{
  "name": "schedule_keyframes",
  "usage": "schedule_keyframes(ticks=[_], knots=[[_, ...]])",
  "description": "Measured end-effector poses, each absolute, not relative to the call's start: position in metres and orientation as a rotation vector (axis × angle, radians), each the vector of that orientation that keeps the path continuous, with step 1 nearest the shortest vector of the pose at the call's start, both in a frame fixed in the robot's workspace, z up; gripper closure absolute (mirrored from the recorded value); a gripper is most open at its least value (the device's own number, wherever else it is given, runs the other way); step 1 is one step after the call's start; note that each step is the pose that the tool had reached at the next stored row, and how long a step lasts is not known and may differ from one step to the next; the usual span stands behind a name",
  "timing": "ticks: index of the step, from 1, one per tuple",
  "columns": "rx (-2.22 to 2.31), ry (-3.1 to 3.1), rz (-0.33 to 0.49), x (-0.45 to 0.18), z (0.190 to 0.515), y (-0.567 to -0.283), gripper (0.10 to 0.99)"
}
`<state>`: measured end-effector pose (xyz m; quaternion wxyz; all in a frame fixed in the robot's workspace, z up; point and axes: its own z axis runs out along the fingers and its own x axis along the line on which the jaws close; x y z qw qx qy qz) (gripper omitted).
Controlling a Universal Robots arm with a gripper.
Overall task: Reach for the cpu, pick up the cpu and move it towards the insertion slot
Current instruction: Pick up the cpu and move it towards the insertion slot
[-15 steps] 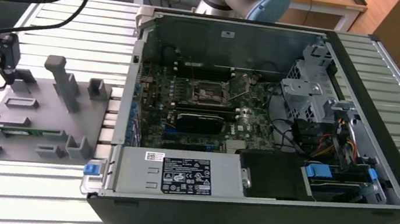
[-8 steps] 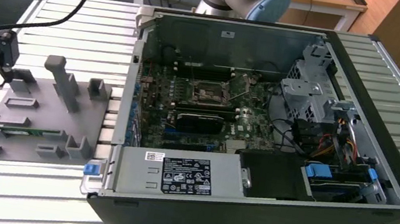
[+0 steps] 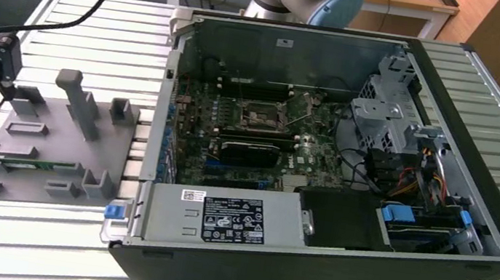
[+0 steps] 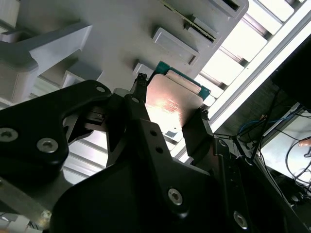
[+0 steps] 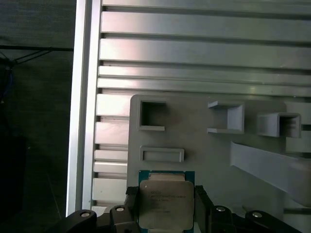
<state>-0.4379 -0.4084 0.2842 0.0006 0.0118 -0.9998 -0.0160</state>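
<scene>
Gripper [image 4: 170, 99] narrow, jaws clamped on cpu [image 5: 164, 201] opp. edges, at corner of grey fixture [image 5: 204, 155], well apart from insertion slot [image 3: 258, 117]. Cpu judged light, stiff, thin; lid slippery, underside prob. fragile. Edge grip only.

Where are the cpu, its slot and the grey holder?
cpu [image 5: 165, 204], first wrist view, its silvery top.
insertion slot [image 3: 260, 118], exterior view, its dark centre.
grey fixture [image 3: 67, 151], exterior view, bare flat base.

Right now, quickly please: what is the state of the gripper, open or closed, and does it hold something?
Gripper: closed on the cpu, a finger against each of two opposite edges, over the grey fixture.
</scene>
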Motion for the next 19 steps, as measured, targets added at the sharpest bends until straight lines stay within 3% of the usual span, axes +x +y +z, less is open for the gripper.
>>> schedule_keyframes(ticks=[19], knots=[[0.037,-3.140,-0.043,-0.438,0.300,-0.408,0.541]])
